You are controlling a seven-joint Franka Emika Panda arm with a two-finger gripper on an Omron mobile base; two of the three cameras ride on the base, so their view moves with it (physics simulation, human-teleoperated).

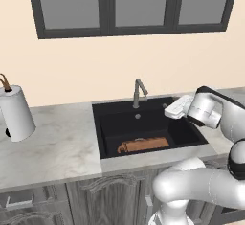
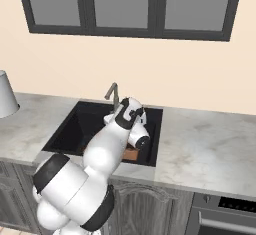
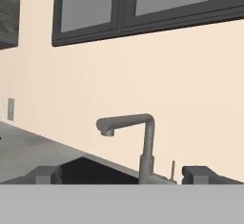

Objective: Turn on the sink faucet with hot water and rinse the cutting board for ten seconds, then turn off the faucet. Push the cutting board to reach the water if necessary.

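One cutting board, one sink faucet

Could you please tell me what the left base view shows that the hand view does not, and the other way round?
Left base view alone: the cutting board lying flat near the front of the sink, the drain, and a paper towel roll on the worktop. Hand view alone: the sink faucet close up from the side, with its small lever upright, and the open gripper pointing at it. Both: the faucet, the basin, the window and no running water.
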